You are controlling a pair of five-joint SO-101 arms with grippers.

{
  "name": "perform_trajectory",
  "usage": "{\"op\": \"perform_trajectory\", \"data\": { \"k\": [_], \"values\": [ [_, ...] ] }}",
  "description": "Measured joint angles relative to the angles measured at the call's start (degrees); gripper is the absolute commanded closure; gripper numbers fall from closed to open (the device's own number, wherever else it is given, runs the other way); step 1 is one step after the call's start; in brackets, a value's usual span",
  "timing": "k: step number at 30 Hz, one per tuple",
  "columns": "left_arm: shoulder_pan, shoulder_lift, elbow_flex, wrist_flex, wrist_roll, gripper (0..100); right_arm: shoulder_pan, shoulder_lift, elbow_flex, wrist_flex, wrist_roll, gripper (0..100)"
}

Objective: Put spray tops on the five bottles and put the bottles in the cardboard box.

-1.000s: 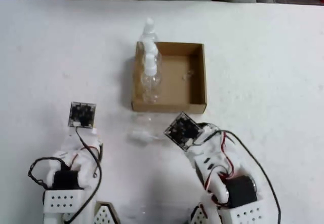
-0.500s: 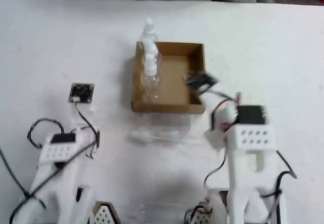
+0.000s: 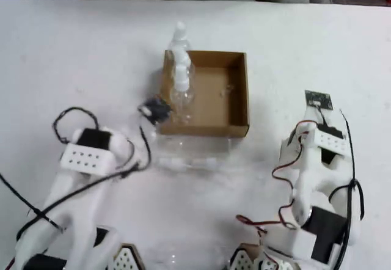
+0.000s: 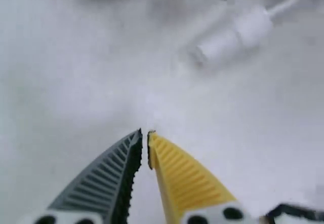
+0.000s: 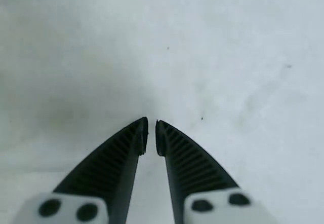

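**Inspector:** Left gripper, condition?

**Assistant:** Jaws drawn together to a hairline gap, nothing held. It hangs over the table by the near left corner of the cardboard box.

**Inspector:** Right gripper?

**Assistant:** Jaws all but touching, empty, over bare table to the right of the box.

**Inspector:** Bottles?

**Assistant:** Capped bottles stand along the box's left wall; count cannot be told. One clear bottle lies on its side just in front of the box. A white spray top lies on the table near the left gripper.
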Motion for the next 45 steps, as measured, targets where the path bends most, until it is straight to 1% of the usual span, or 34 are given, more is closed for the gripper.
{"op": "perform_trajectory", "data": {
  "k": [2,5,7,10,12,15,17,19,21,24,27,29,31,36,39,42,45],
  "values": [
    [4.66,-1.41,-1.14,6.24,-5.63,97,0.09,1.58,-0.18,-0.97,0.00,98.1],
    [14.07,-3.34,-1.32,14.24,-12.13,98,-0.09,2.99,-0.18,-1.85,0.00,98.1],
    [20.22,-5.36,-0.88,15.82,-13.19,98,0.00,3.34,-0.44,-2.20,0.00,98.1],
    [28.22,-10.29,2.90,16.09,-13.63,98,0.00,3.69,-0.70,-2.29,0.00,98.1],
    [30.15,-14.95,6.95,15.65,-13.71,98,0.00,3.69,-0.70,-2.29,0.00,98.1],
    [29.27,-22.95,13.19,13.27,-14.86,98,0.00,3.78,-0.70,-2.29,0.00,98.1],
    [27.25,-27.87,16.70,12.92,-16.88,98,0.00,3.78,-0.70,-2.29,0.00,98.1],
    [25.58,-32.00,20.13,11.87,-17.41,98,0.00,3.78,-0.70,-2.29,0.26,98.1],
    [22.15,-36.31,22.59,9.85,-17.41,98,0.00,3.78,-0.70,-2.29,1.67,98.2],
    [13.63,-38.15,26.46,5.45,-15.38,98,-0.70,3.78,-0.70,-2.29,3.34,98.2],
    [3.43,-39.47,28.66,0.18,-14.24,98,-2.81,3.87,-2.29,-0.88,8.53,98.2],
    [-2.37,-39.74,29.98,-2.64,-13.36,98,-5.36,3.87,-5.71,3.87,11.78,98.2],
    [-6.42,-39.74,30.86,-4.75,-12.04,98,-7.47,3.08,-10.20,11.34,14.59,98.2],
    [-9.76,-39.74,30.86,-8.26,-8.26,98,-12.57,-0.79,-22.95,32.26,23.91,98.2],
    [-11.78,-39.74,30.86,-9.93,-6.86,97,-15.82,-1.76,-25.93,41.93,30.24,98.2],
    [-13.10,-39.74,30.86,-11.16,-5.36,97,-19.60,-2.46,-25.93,43.34,35.96,98.2],
    [-13.71,-39.56,30.86,-11.34,-4.31,97,-22.42,-3.16,-22.77,43.34,45.71,98.1]
  ]
}}
